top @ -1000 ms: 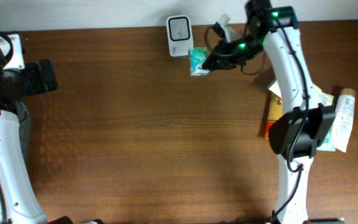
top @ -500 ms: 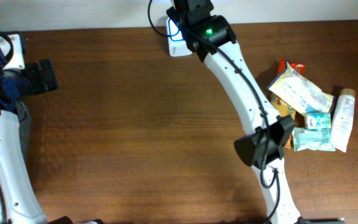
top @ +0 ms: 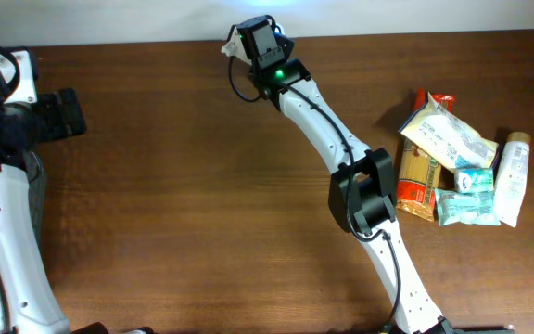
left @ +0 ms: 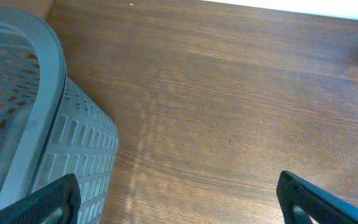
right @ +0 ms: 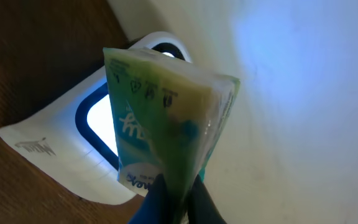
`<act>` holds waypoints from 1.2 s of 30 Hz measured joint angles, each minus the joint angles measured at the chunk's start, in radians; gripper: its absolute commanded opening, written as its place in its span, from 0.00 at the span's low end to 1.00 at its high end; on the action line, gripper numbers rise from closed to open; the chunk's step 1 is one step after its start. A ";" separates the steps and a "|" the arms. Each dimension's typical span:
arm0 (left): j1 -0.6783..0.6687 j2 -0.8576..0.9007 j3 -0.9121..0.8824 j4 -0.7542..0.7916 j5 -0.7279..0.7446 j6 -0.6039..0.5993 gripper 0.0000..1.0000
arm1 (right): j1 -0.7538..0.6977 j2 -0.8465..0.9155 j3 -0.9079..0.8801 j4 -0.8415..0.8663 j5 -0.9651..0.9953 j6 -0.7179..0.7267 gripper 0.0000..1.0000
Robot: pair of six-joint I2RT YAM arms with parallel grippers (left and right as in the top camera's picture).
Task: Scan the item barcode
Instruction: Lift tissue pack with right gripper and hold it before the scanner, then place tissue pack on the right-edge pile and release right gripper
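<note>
While the right gripper (right: 174,198) pinches a green packet (right: 166,118) before the scanner (right: 48,142), left gripper (left: 179,200) wide

A brown wooden table (top: 202,204) with fine grain running along its length fills the overhead view. A plain white wall (top: 109,19) runs along its far edge. Ahead of the left fingers (left: 48,199) the tabletop carries a soft pale sheen, and the wall shows as a bright strip at the top. Beyond the right fingers (right: 197,205) the wall is washed with a bluish glow. It meets the dark wood up to their left.
</note>
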 measured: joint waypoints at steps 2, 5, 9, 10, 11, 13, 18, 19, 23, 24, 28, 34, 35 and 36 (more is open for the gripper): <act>0.000 0.000 0.000 0.000 0.000 0.000 0.99 | 0.000 0.000 0.000 0.007 0.033 -0.006 0.04; 0.000 0.000 0.000 0.000 0.000 0.000 0.99 | 0.000 0.000 0.000 0.009 0.119 -0.018 0.04; 0.000 0.000 0.000 0.000 0.000 0.000 0.99 | 0.012 -0.001 0.000 -0.040 0.166 -0.054 0.04; 0.000 0.000 0.000 0.000 0.000 0.000 0.99 | 0.021 -0.003 0.000 -0.064 0.167 -0.056 0.04; 0.000 0.000 0.000 0.000 0.000 0.000 0.99 | 0.035 -0.011 -0.001 -0.105 0.165 -0.056 0.04; 0.000 0.000 0.000 0.000 0.000 0.000 0.99 | 0.062 -0.045 -0.004 -0.203 0.128 -0.051 0.04; 0.000 0.000 0.000 -0.001 0.000 0.000 0.99 | 0.104 -0.294 -0.016 -0.563 -0.174 0.048 0.04; 0.000 0.000 0.000 0.000 0.000 0.000 0.99 | 0.104 -0.345 -0.015 -0.613 -0.229 0.077 0.04; 0.000 0.000 0.000 -0.001 0.000 0.000 0.99 | 0.085 -0.541 0.000 -0.851 -0.406 0.227 0.04; 0.000 0.000 0.000 0.000 0.000 0.000 0.99 | 0.069 -0.558 0.002 -0.906 -0.416 0.261 0.04; 0.000 0.000 0.000 0.000 0.000 0.000 0.99 | -0.086 -0.546 -0.002 -1.040 -0.422 0.370 0.04; 0.000 0.000 0.000 0.000 0.000 0.000 0.99 | -0.451 -0.542 -0.111 -1.060 -0.418 0.665 0.04; 0.000 0.000 0.000 0.000 0.000 0.000 0.99 | -0.521 -0.541 -0.178 -1.056 -0.418 0.714 0.04; 0.000 0.000 0.000 0.000 0.000 0.000 0.99 | -0.594 -0.537 -0.269 -1.048 -0.416 0.747 0.04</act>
